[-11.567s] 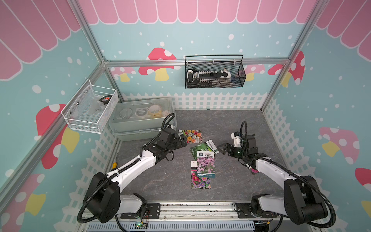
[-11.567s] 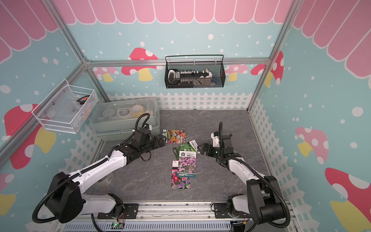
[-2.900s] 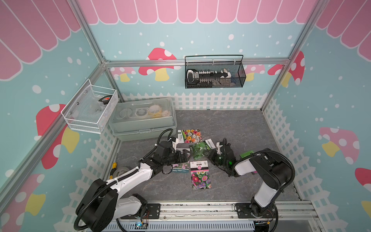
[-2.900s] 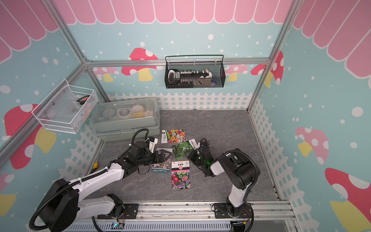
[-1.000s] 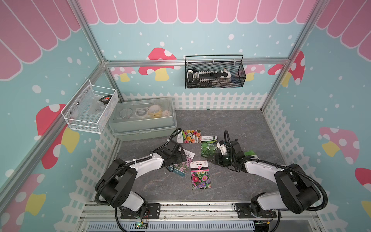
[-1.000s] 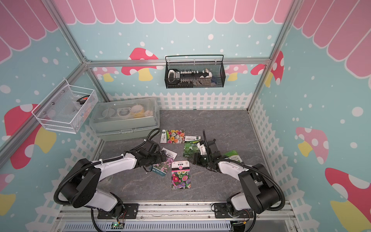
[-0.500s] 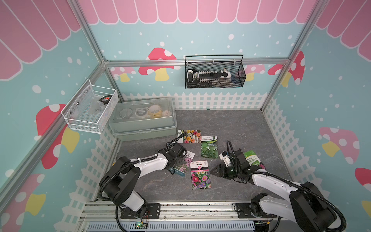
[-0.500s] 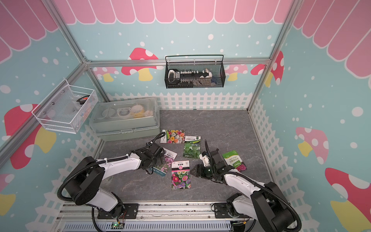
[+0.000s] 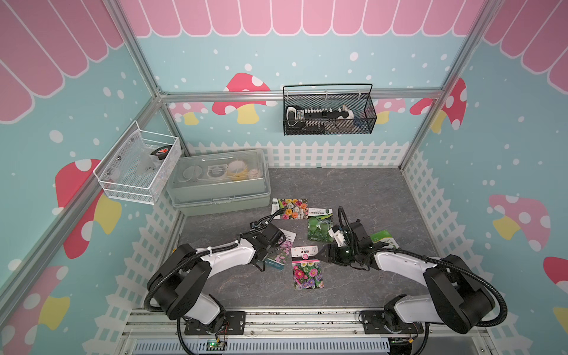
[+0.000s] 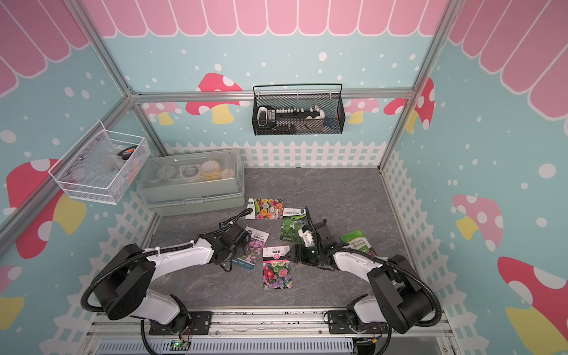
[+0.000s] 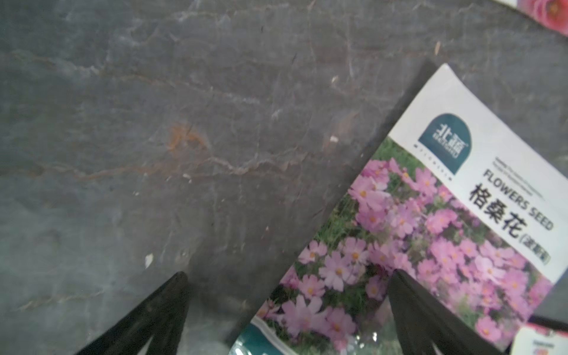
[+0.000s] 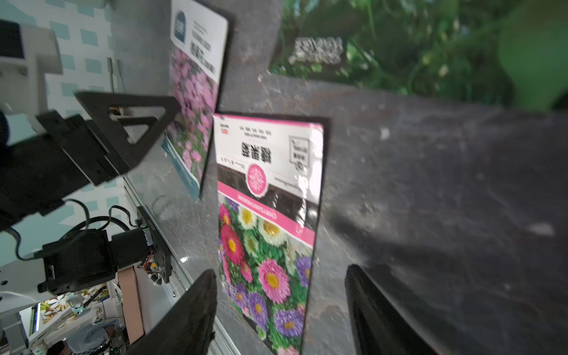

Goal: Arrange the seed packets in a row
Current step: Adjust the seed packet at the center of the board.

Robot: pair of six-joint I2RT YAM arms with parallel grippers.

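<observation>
Five scattered seed packets

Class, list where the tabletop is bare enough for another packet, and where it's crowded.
Bare: the table's back right, behind the green leaf packet; the strip before the storage box. Crowded: the middle, around the chrysanthemum packet, left gripper and right gripper.

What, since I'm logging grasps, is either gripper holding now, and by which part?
Nothing. The left gripper is open over the pink cosmos packet; the right gripper is open beside the chrysanthemum packet. Both lie flat.
</observation>
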